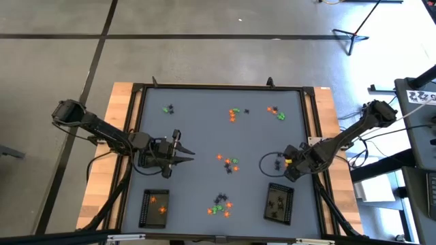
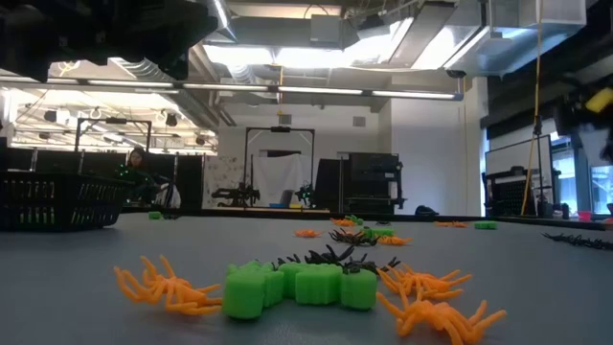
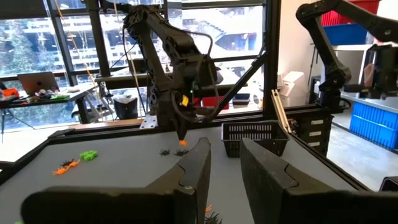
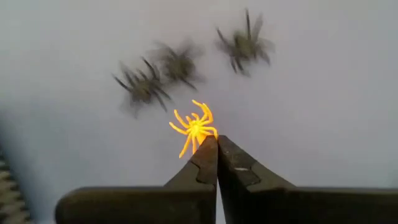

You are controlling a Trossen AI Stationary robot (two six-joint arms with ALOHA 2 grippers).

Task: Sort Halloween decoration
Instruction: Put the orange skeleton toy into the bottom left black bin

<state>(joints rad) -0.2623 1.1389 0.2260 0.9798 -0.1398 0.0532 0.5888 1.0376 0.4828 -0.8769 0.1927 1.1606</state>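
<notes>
High view: looking straight down over the whole table (image 1: 204, 136).
Low view: sitting at tabletop level — facing the room.
Left wrist: looking forward beyond its jaws, sharing the right arm (image 3: 168, 56) with the high view.
Right wrist: pointing down — very close.

Bare grey tabletop (image 1: 197, 136) is lying open across the upper left of the high view, between the scattered clusters. Two black rectangular mesh trays (image 1: 154, 207) (image 1: 278, 203) are blocking the lower left and lower right. Small heaps of orange, green and black plastic trinkets (image 1: 221, 205) are crowding the lower centre. The right gripper (image 1: 289, 162) is hanging over three black plastic spiders (image 4: 180, 65), narrowing the room at centre right.
</notes>
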